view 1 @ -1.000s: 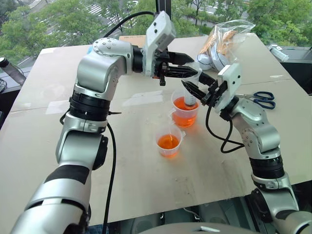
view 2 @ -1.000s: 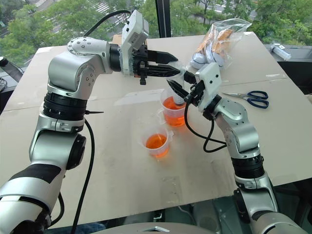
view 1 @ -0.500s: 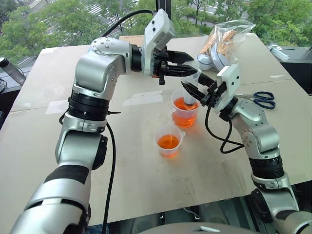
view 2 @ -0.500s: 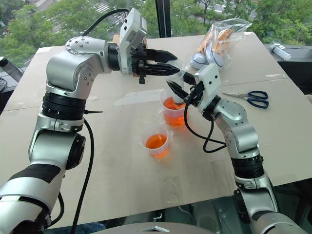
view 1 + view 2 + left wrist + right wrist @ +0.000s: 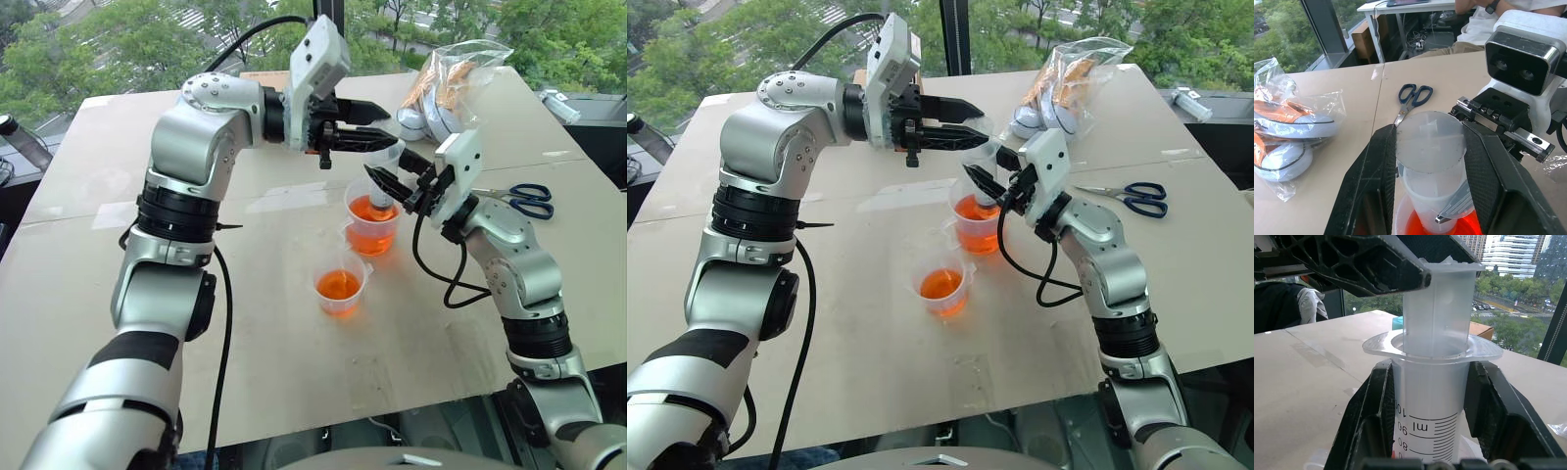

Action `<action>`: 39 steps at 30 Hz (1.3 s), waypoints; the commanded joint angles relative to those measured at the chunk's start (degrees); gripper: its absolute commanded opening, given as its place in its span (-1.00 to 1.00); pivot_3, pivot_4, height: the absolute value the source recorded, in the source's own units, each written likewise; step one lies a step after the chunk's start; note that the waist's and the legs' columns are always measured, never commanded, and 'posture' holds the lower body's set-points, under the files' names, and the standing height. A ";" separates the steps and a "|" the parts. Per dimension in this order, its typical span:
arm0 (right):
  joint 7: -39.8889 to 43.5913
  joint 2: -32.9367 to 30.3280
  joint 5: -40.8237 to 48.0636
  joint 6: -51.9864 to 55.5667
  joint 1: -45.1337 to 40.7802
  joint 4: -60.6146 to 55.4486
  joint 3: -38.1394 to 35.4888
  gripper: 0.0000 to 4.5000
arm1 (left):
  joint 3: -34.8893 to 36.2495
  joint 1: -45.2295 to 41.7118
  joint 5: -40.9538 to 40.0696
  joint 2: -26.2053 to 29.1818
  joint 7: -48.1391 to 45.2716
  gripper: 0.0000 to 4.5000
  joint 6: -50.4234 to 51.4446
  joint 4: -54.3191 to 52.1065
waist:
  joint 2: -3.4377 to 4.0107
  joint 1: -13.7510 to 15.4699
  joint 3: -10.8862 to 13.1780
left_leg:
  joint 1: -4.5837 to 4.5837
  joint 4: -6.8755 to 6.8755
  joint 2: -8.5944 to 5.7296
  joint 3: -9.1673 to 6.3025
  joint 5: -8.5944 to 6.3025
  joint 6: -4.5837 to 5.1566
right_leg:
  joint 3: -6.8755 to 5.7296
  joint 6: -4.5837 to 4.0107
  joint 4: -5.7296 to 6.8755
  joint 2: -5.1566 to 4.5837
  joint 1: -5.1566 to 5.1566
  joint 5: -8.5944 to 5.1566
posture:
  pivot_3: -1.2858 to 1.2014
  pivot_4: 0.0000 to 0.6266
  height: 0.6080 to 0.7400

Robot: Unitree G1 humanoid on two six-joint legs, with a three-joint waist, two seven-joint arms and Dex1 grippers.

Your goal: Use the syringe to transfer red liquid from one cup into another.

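The syringe [image 5: 382, 196] stands in the taller cup [image 5: 372, 230]: right fingers [image 5: 1376, 411] clamp its barrel, left fingers [image 5: 1376, 166] pinch its plunger. Both cups hold red liquid [image 5: 338, 286]; transferring looks unfinished.

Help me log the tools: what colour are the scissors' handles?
Dark blue; the scissors show best in the left wrist view.

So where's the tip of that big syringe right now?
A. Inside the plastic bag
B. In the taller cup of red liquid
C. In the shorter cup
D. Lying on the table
B: the syringe stands upright with its lower end down in the taller cup, held by both grippers.
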 commanded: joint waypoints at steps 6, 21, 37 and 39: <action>1.33 0.15 0.55 0.46 0.20 -1.48 1.47 -0.34 | 4.94 -2.79 -1.08 0.35 2.58 0.93 -3.09 -1.45 | 0.00 -0.03 0.00 | 0.00 0.01 0.00 0.00 0.00 0.00 | 0.00 0.00 0.00 -0.01 0.00 0.00 | 0.03 -0.52 1.00; -0.69 2.59 4.79 1.90 -3.37 -2.68 -2.17 -0.34 | 9.22 -3.94 -4.27 -0.07 5.12 0.93 -1.72 -1.59 | 0.00 -0.07 0.00 | 0.00 0.02 0.00 -0.01 0.00 0.00 | -0.01 0.00 0.00 -0.01 0.00 0.00 | 0.03 -0.52 1.00; -3.47 2.61 8.92 5.94 -6.66 -6.07 -4.46 -0.34 | 12.22 3.95 -6.62 5.13 8.11 0.93 1.87 -8.36 | 0.01 -0.15 0.00 | 0.00 0.02 0.00 -0.02 0.00 0.00 | -0.02 0.00 0.02 -0.02 0.00 0.00 | 0.03 -0.52 1.00; -3.09 2.02 8.57 5.40 -6.20 -5.60 -4.58 -0.34 | 12.02 5.17 -7.02 6.07 7.63 0.93 2.56 -9.67 | 0.01 -0.16 0.00 | 0.00 0.01 0.00 -0.03 0.00 0.00 | -0.03 0.00 0.02 -0.02 0.00 0.00 | 0.03 -0.52 1.00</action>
